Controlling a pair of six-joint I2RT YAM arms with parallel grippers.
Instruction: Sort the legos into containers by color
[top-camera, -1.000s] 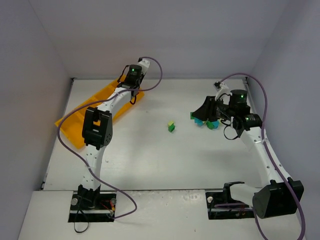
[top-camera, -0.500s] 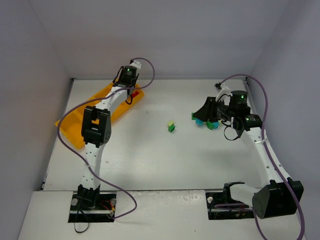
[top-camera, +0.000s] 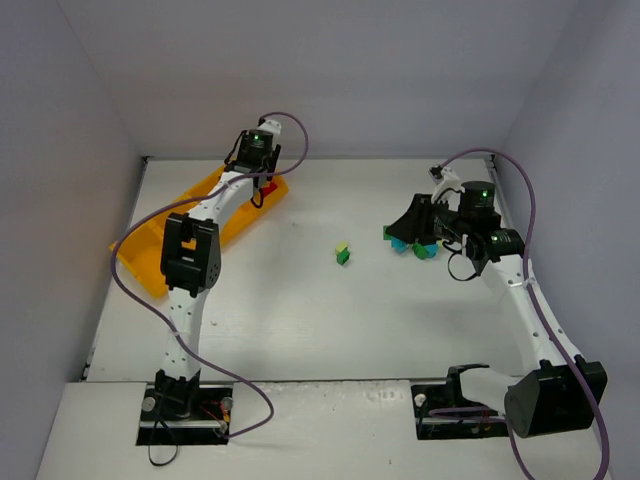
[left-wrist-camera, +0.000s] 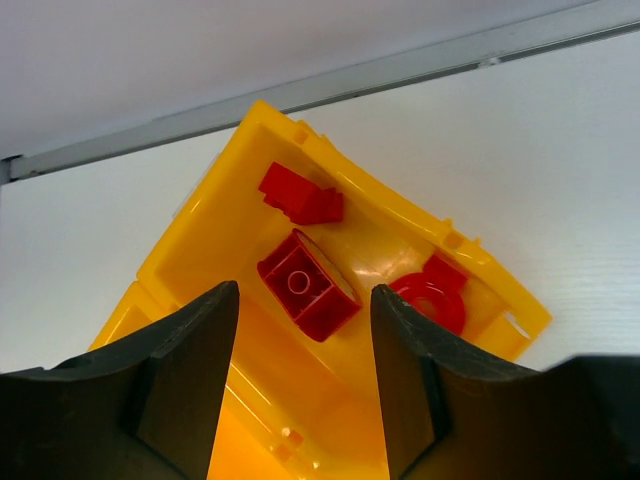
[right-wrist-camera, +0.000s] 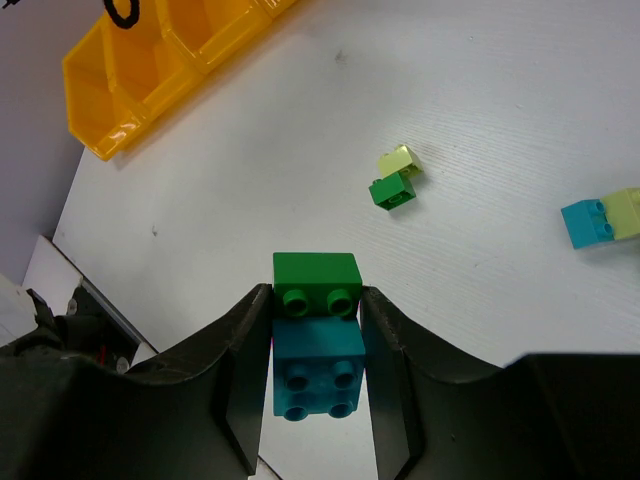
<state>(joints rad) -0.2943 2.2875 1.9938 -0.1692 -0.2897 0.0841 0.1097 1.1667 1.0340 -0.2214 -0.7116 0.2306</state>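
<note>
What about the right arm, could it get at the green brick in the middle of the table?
Probably not yet: the right gripper clamps a green-and-blue stack. The path to the green brick looks free.

The tray (left-wrist-camera: 375, 245) runs down behind the left fingers (left-wrist-camera: 185, 380) and off the bottom edge, so only its end compartment and part of the next show. The round red piece (left-wrist-camera: 440, 300) has one edge tucked behind a finger. In the right wrist view both flanks of the blue brick (right-wrist-camera: 318, 375) disappear behind the right fingers (right-wrist-camera: 240, 380). Whether the green brick (right-wrist-camera: 317, 283) beyond it is clipped to it cannot be told. Far out beside those fingers a yellow-green brick (right-wrist-camera: 628, 208) is cut by the frame edge, and the tray's row leaves the top. From above, the left fingers mostly hide under their wrist, but the right fingers show
</note>
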